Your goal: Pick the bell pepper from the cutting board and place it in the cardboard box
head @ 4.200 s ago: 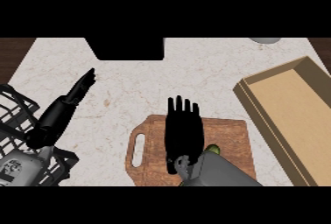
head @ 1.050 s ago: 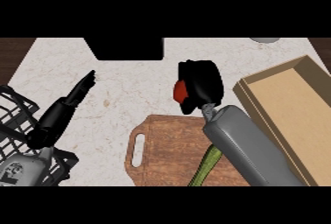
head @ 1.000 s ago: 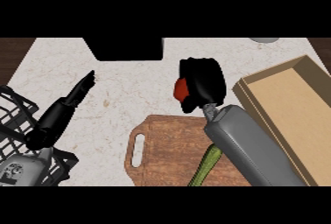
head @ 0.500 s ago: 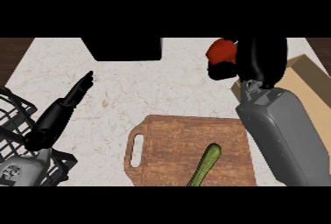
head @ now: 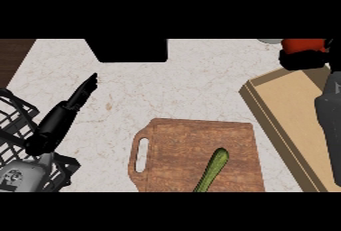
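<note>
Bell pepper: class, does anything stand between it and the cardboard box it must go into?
Nothing visible does. The right hand holds the bell pepper by the far edge of the cardboard box, which is open-topped.

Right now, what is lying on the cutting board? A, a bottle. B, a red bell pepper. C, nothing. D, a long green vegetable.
D: a long green vegetable lies on the cutting board, while the red bell pepper is held in the right robot hand near the cardboard box.

We have one view, from the head, facing steeply down on the table [head: 186, 85], close in; board [head: 180, 149] low centre, box [head: 286, 113] cut off at right.
</note>
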### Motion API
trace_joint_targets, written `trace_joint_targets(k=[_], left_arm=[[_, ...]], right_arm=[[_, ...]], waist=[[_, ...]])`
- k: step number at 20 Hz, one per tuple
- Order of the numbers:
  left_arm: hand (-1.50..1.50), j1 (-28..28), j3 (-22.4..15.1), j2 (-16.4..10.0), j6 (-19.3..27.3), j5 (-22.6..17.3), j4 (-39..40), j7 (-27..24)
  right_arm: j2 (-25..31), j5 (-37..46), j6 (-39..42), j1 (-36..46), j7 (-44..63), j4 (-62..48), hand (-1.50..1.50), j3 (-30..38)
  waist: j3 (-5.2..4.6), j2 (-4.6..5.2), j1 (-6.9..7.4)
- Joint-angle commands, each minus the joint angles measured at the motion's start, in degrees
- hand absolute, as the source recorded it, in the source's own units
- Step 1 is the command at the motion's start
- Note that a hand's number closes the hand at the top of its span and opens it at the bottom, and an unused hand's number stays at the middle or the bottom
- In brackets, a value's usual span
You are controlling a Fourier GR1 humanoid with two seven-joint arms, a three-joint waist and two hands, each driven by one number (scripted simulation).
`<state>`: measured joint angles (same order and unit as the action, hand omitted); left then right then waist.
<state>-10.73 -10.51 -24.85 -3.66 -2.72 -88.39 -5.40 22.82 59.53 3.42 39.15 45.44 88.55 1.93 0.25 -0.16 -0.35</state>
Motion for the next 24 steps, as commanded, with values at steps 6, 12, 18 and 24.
trace_joint_targets(k=[6,12,18,24], left_arm=[[0.0,-0.4,1.7,0.5,0.7,-0.1,-1.5,1.4],[0.0,-1.8,2.6,1.7,0.2,0.5,2.6,-0.8],[0.0,1.8,1.3,1.8,0.9,2.9,-0.5,-1.3],[0.0,-2.4,0.2,4.1,1.6,3.9,0.8,1.3]], right_arm=[[9.6,-13.0,16.3,-2.9,-7.5,-11.4,1.5,10.5],[13.4,-16.8,18.6,-7.9,-18.3,-19.8,1.5,13.3],[13.5,-21.1,28.1,-13.9,-18.8,-17.0,-1.5,13.7],[14.6,-26.6,24.6,-13.8,-31.1,-16.1,-1.5,18.7]], waist=[[-0.23,0.11,0.27],[-0.23,0.4,0.39],[-0.26,0.08,0.29],[-0.21,0.2,-0.08]])
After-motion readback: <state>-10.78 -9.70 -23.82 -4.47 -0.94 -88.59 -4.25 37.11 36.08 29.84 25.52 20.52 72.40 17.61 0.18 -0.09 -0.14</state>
